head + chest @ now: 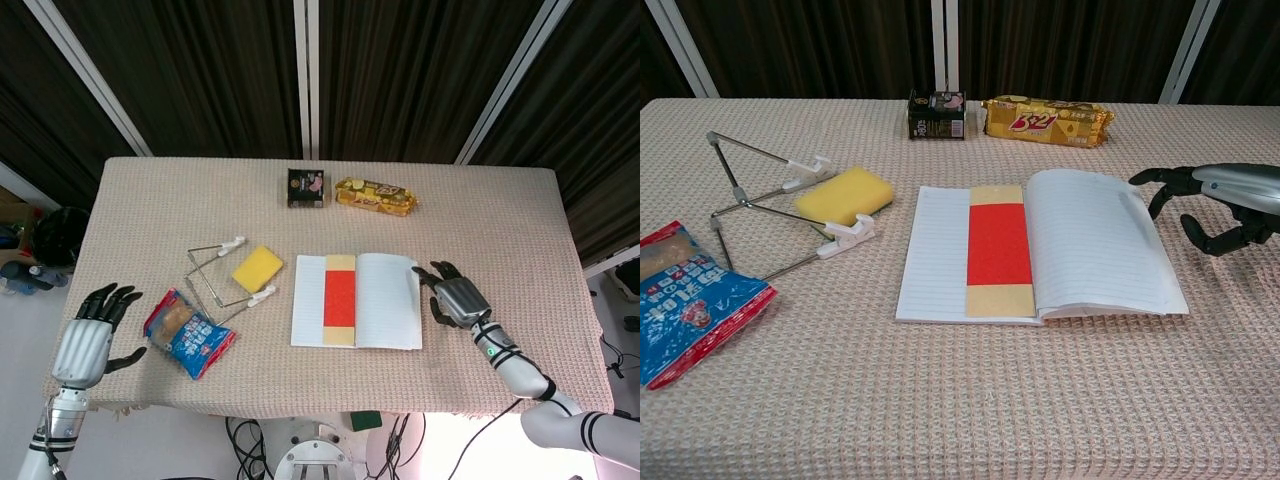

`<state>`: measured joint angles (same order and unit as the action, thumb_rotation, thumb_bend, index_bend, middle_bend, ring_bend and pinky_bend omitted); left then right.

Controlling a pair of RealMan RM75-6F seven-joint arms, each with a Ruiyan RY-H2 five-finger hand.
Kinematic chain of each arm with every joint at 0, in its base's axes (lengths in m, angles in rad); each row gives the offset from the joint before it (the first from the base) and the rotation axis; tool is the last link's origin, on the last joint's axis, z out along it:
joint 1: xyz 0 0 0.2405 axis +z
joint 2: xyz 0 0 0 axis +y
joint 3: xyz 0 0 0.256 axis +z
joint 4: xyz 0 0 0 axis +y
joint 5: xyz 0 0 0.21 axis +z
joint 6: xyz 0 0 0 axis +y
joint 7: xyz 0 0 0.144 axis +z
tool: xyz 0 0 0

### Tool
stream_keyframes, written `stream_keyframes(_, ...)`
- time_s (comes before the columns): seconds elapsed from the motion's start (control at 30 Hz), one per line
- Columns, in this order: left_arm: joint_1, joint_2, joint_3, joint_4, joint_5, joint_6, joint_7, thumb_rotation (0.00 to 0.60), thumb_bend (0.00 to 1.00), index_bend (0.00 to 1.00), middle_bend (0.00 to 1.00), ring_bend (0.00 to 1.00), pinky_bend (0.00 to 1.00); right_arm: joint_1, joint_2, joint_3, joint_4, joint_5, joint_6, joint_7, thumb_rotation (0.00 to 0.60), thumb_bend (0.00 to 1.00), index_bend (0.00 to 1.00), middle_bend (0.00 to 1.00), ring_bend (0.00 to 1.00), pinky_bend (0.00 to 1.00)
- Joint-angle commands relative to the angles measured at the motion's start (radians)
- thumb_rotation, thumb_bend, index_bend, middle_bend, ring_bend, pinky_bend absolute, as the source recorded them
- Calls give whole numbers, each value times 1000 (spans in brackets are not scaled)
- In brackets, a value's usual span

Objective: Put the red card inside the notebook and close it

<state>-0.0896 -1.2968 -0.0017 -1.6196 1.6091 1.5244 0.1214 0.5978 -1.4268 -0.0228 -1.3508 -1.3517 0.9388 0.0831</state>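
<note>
The notebook (385, 315) (1095, 250) lies open on the table, lined pages up. The red card (340, 299) (998, 247), red with tan ends, lies flat on the left page beside the spine. My right hand (458, 301) (1220, 200) hovers just off the notebook's right edge, fingers spread and slightly curled, holding nothing. My left hand (88, 340) hangs off the table's left front corner, fingers apart and empty; the chest view does not show it.
A yellow sponge (257, 267) (846, 195) and a wire rack with white clips (222, 275) (770, 205) lie left of the notebook. A blue snack bag (188, 332) (685, 295) is at the front left. A dark box (306, 187) and a yellow biscuit pack (375, 196) sit at the back.
</note>
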Motion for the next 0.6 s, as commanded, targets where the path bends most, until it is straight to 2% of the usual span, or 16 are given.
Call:
stream_keyframes(0.03, 3, 1, 1, 5, -3, 3, -6, 600, 60, 212, 155, 91, 148, -3, -22, 8, 17, -6, -13, 32, 600, 778, 33, 246, 14, 0)
stream_keyframes(0.2, 6, 1, 3, 11, 2, 10, -12, 600, 59, 212, 156, 91, 147, 0, -48, 29, 14, -57, 18, 97, 600, 778, 33, 219, 0, 0)
stream_keyframes(0.43, 16, 1, 6, 23, -6, 19, -29, 600, 60, 212, 155, 91, 147, 6, -19, 63, -56, -109, 78, 123, 600, 778, 33, 214, 0, 0)
stream_keyframes(0.6, 16, -4, 6, 30, -7, 18, -36, 600, 60, 212, 155, 91, 147, 55, -26, 88, -119, -125, 34, 95, 600, 768, 33, 202, 0, 0)
